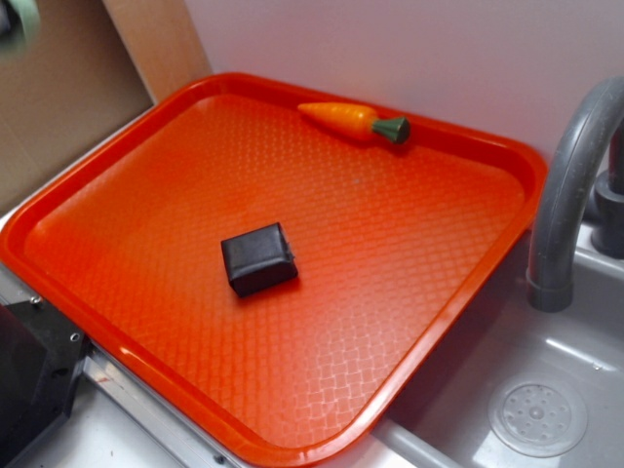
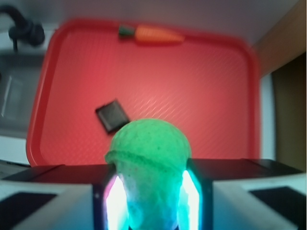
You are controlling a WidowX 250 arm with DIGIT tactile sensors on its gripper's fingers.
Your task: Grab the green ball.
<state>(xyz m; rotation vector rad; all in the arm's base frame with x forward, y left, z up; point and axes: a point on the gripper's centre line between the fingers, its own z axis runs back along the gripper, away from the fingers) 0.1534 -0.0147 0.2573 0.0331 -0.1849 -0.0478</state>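
Wrist view: the green ball (image 2: pixel 149 158) fills the bottom centre of the frame, wedged between the gripper (image 2: pixel 150 201) fingers (image 2: pixel 113 201), which are closed snug on its sides, high above the orange tray (image 2: pixel 230 96). On the tray, a black block (image 1: pixel 258 258) sits mid-frame, and the toy carrot (image 1: pixel 353 121) lies along the top rim. A grey faucet (image 1: pixel 570 185) arcs at right.

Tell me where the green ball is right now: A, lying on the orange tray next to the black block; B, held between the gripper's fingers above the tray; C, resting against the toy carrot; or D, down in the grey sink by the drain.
B: the wrist view shows the green ball clamped in the gripper, with the orange tray, black block and toy carrot below.
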